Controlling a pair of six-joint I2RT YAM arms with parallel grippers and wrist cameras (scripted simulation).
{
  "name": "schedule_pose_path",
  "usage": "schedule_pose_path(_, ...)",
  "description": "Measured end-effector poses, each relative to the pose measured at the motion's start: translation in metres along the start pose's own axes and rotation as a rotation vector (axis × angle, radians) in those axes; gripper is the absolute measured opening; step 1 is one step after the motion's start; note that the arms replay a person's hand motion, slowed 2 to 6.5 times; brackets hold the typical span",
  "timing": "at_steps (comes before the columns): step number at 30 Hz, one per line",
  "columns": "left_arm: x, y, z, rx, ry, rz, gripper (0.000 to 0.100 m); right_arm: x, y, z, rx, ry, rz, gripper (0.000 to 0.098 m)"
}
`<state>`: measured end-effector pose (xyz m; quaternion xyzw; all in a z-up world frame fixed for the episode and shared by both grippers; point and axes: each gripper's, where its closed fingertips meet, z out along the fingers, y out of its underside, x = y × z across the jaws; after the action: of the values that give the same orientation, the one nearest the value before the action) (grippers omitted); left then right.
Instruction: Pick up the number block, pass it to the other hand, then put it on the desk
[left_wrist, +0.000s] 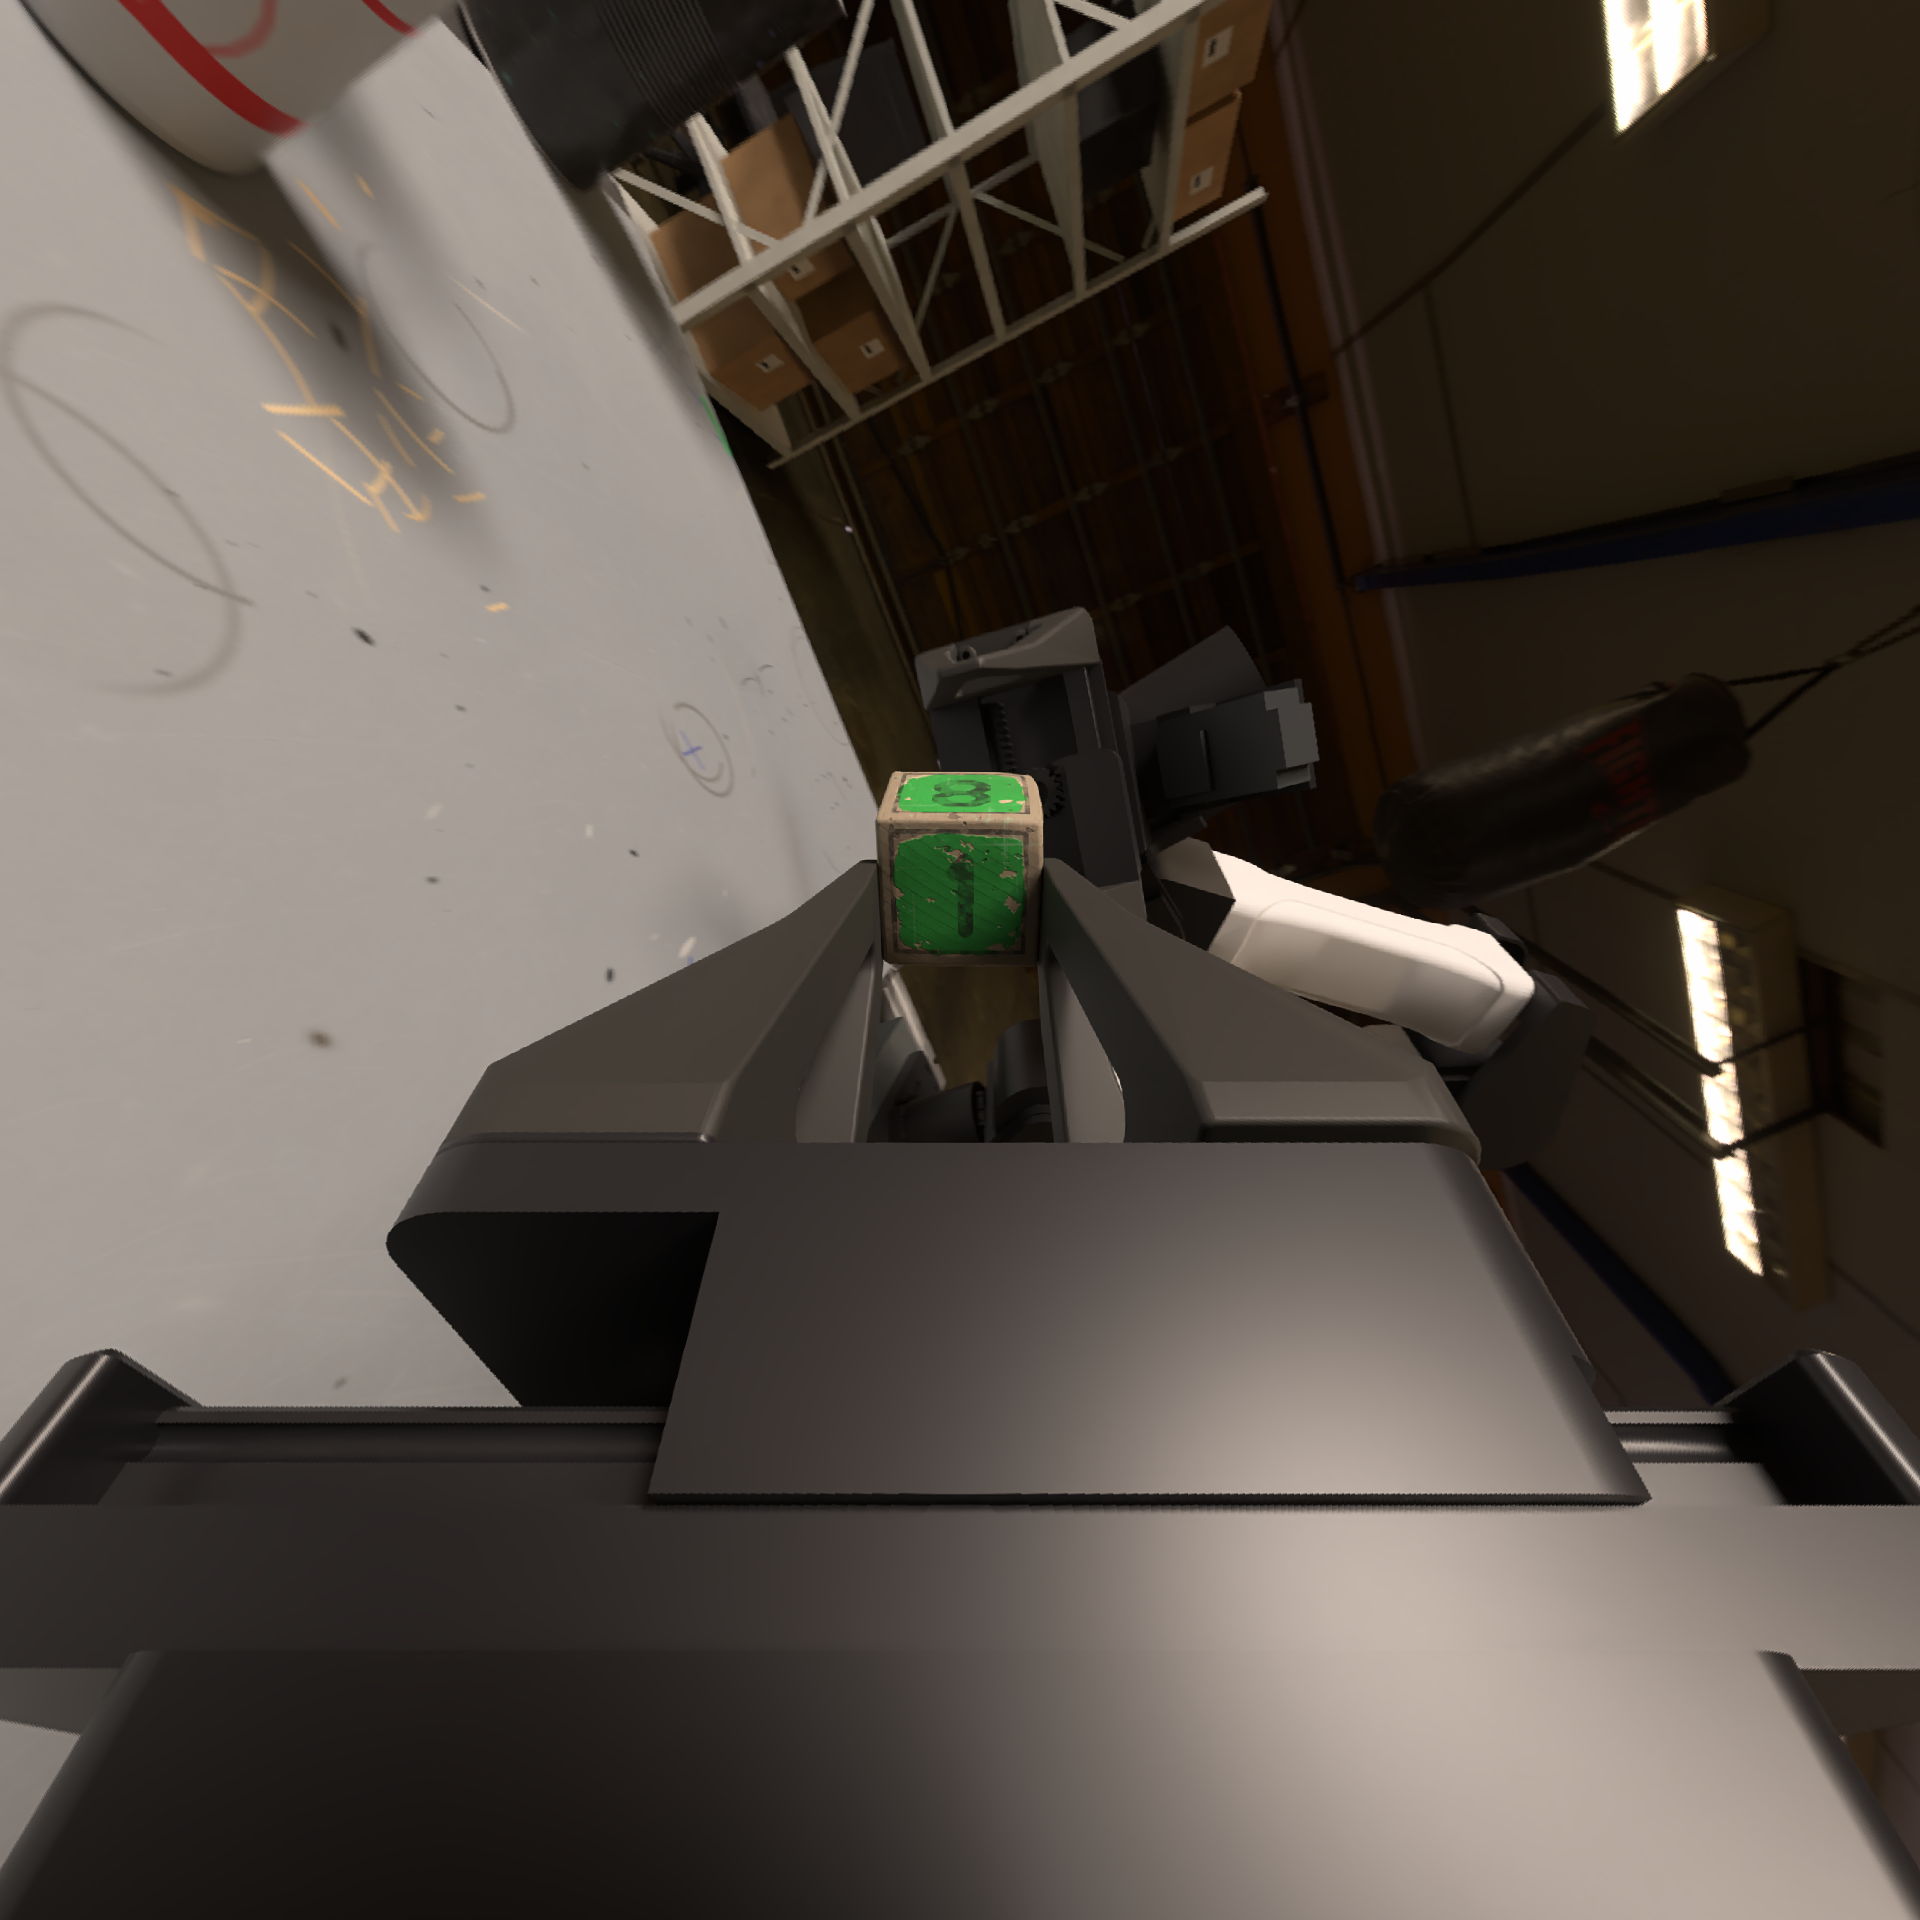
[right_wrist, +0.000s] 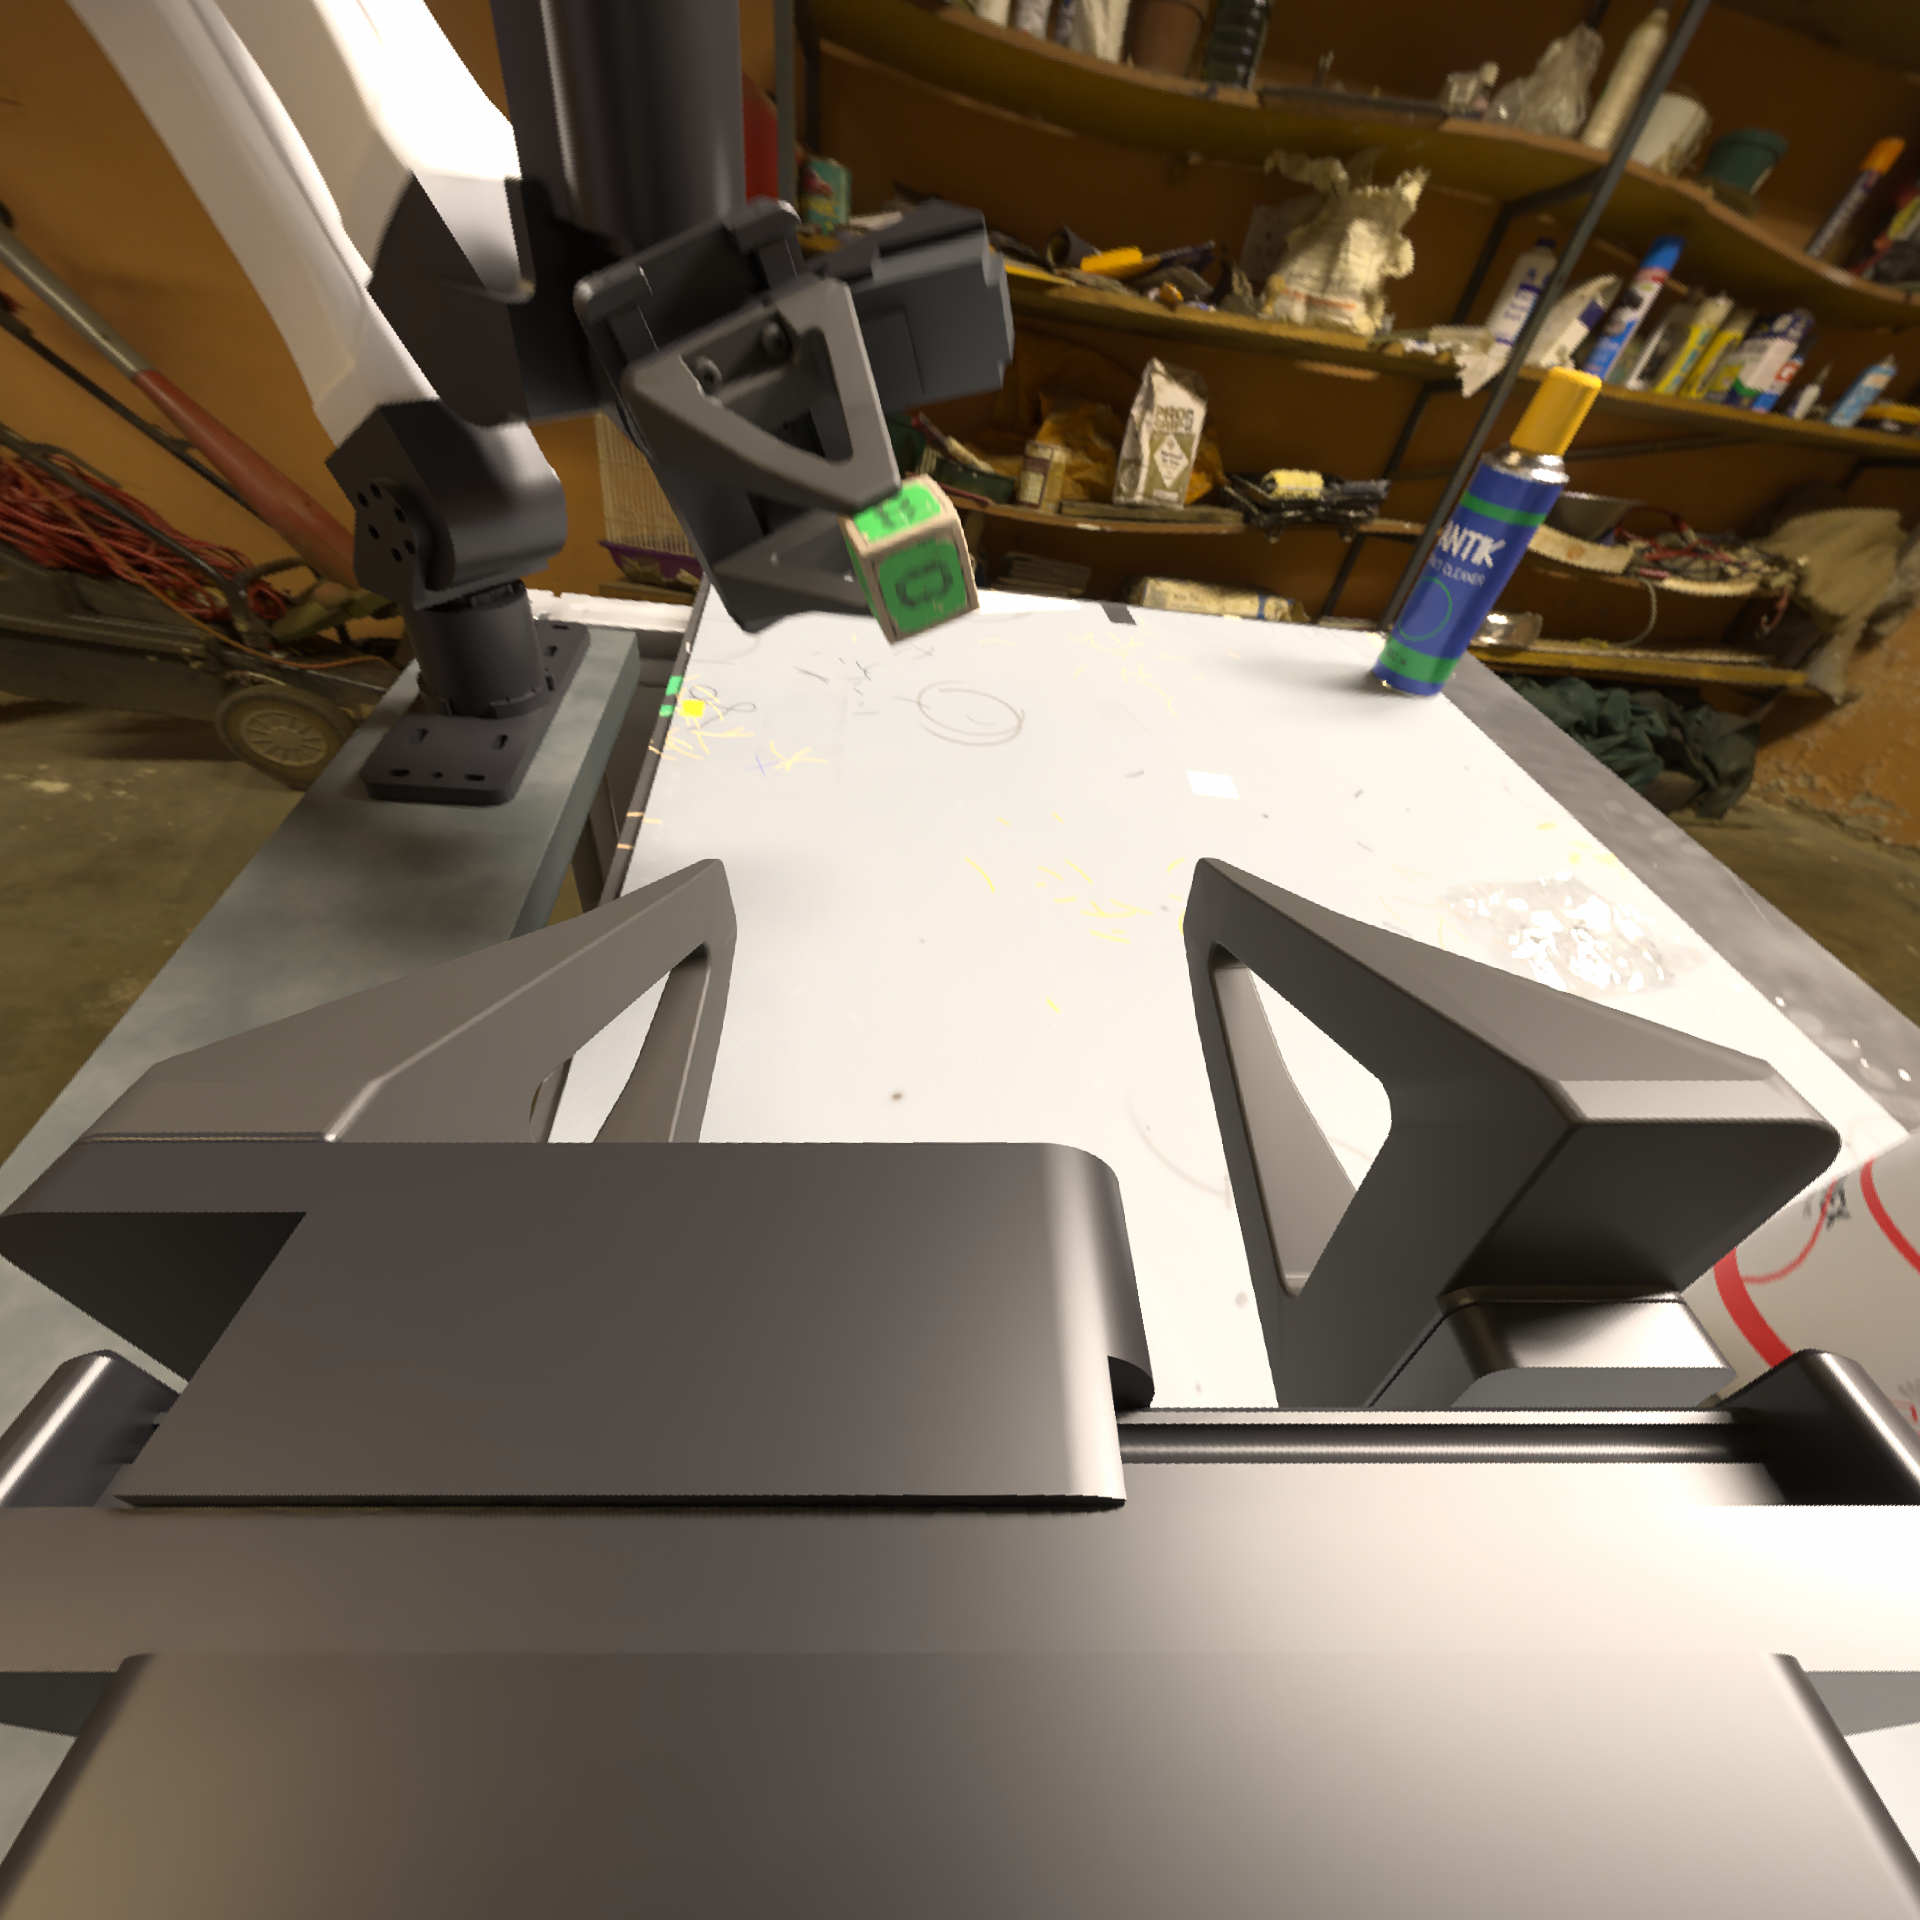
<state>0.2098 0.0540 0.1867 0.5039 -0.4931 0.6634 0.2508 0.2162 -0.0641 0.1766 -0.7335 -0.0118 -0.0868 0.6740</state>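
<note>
The number block (left_wrist: 958, 883) is a small wooden cube with green faces and dark digits. My left gripper (left_wrist: 958, 914) is shut on it, one finger on each side, and holds it in the air above the white desk (left_wrist: 364, 831). In the right wrist view the block (right_wrist: 912, 571) hangs in the left gripper (right_wrist: 831, 525) above the desk's far left part. My right gripper (right_wrist: 956, 883) is open and empty, low over the desk (right_wrist: 1039, 810), with the block well ahead and up to the left. The right gripper also shows beyond the block in the left wrist view (left_wrist: 1049, 717).
A blue spray can with a yellow cap (right_wrist: 1475, 540) stands at the desk's far right. A white cylinder with red stripes (left_wrist: 208, 73) sits on the desk, also at the right edge of the right wrist view (right_wrist: 1829, 1278). The left arm's base (right_wrist: 457, 665) stands left of the desk.
</note>
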Motion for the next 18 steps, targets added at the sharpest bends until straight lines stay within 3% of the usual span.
schedule_pose_path(9, 0.009, 0.021, 0.035, -0.032, 0.106, -0.088, 0.025, -0.007, -0.022, 0.017, 0.036, -0.095, -0.043, 0.0743)
schedule_pose_path(18, 0.017, 0.032, 0.054, -0.057, 0.156, -0.105, 0.025, -0.014, -0.021, 0.025, 0.022, -0.132, -0.094, 0.0737)
